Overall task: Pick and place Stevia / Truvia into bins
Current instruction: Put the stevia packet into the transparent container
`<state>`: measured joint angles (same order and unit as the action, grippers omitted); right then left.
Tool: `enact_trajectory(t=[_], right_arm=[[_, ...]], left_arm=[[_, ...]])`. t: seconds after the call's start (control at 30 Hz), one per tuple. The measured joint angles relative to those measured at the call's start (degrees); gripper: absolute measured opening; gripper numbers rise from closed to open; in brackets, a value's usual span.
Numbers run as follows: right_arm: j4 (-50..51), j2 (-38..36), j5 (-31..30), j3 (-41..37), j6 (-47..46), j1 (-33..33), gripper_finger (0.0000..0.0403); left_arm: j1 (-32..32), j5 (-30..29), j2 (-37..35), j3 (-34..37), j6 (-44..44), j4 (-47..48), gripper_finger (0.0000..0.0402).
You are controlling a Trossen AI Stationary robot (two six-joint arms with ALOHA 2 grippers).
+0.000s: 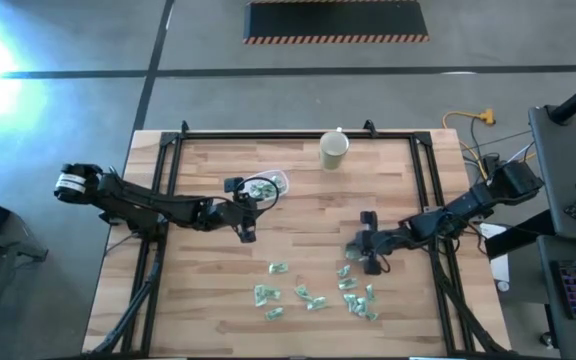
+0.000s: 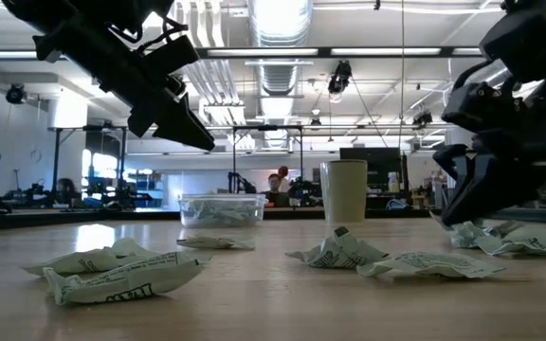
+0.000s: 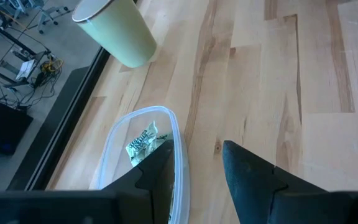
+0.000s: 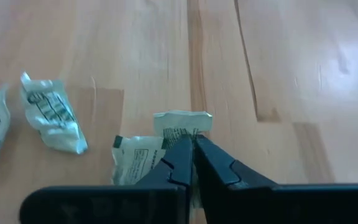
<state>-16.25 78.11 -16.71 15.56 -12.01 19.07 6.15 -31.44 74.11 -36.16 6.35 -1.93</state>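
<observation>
Pale green and white Stevia sachets (image 1: 313, 298) lie scattered flat on the wooden table's near half. The clear tub (image 1: 268, 185) stands at the middle left with several sachets (image 3: 143, 142) inside. My left gripper (image 3: 197, 168) hangs open over the tub's near rim, above the table, with nothing between its fingers. At the right of the pile, my right gripper (image 4: 191, 146) is low over the table and shut on one sachet (image 4: 182, 123). Another sachet (image 4: 135, 160) lies right beside it. My right gripper pinches the sachet's near edge (image 4: 184, 132) between its two fingertips. The fingers slant down from the table's right side. The rest of the sachet sticks out beyond the tips, at table level; whether it has left the wood I cannot tell.
A beige cup (image 1: 334, 148) stands at the table's far edge, right of the tub. A black rail frame (image 1: 423, 170) borders the table's far, left and right sides. More sachets (image 4: 51, 115) lie to the side of my right gripper. Bare wood (image 1: 318, 215) stretches between the two grippers.
</observation>
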Motion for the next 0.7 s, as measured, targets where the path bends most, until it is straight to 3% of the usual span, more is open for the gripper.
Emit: enact_trajectory(t=[0.47,0.7], right_arm=[[-0.2,-0.1,-3.3,6.3,8.8,0.0,0.0009],[-1.3,-0.1,-11.6,10.9,17.4,-0.1,0.0009]], left_arm=[[0.0,0.0,0.0,0.0,0.0,0.0,0.0121],[0.0,0.0,0.0,0.0,0.0,0.0,0.0121]])
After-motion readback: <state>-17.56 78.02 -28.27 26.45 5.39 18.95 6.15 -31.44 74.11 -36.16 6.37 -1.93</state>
